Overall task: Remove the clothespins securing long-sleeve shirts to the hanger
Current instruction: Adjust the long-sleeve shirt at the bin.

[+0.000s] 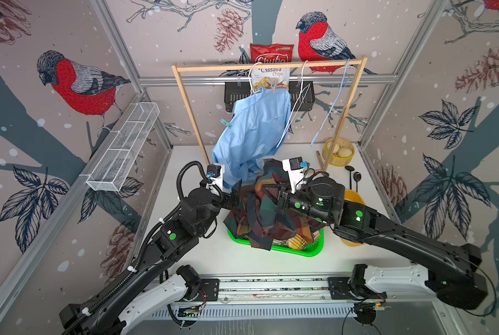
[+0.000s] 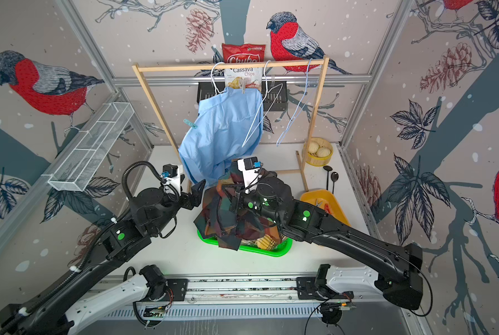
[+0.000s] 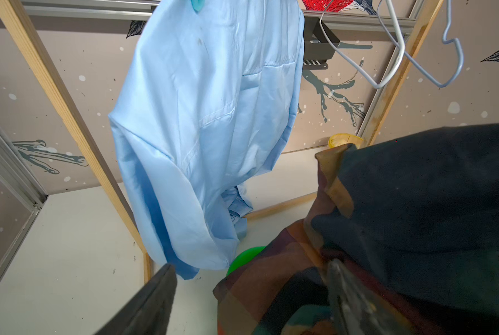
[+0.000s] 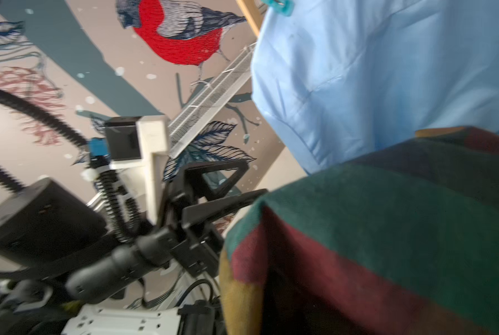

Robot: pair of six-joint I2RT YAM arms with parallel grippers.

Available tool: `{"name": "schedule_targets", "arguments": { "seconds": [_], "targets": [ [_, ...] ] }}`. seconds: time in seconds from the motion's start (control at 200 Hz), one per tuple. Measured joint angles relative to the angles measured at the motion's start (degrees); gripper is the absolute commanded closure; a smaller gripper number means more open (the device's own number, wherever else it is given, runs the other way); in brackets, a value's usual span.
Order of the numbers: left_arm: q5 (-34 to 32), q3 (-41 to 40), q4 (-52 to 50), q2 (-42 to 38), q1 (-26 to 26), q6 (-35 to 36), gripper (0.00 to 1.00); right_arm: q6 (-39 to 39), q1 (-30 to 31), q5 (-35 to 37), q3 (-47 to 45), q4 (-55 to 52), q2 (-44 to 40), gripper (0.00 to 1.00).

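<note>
Top pair looks down; close wrist views seemingly share blue shirt.

Chips bag at back; white mesh shelf at side; black spoons between bun steamer and yellow tray

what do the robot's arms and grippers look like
The left arm and right arm are black with white base links and green dots; the left carries a ribbed black hose with white ties. White camera mounts with blue plugs top both wrists. The left gripper and right gripper have black triangular fingers.
</note>
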Motion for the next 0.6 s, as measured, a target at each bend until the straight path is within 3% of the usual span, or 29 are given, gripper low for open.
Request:
{"name": "schedule_targets", "arguments": {
  "seconds": [0.245, 0.601],
  "targets": [
    [2.75, -0.26, 1.14, 3.74, 0.37, -0.07, 0.21, 1.7, -9.62, -1.11, -14.27, 0.68, 2.29, 1.0],
    [11.5, -5.77, 4.0, 13.07, -0.63, -5.95, 0.24, 3.63, -10.29, -6.49, -24.57, 10.93, 14.73, 1.0]
  ]
}}
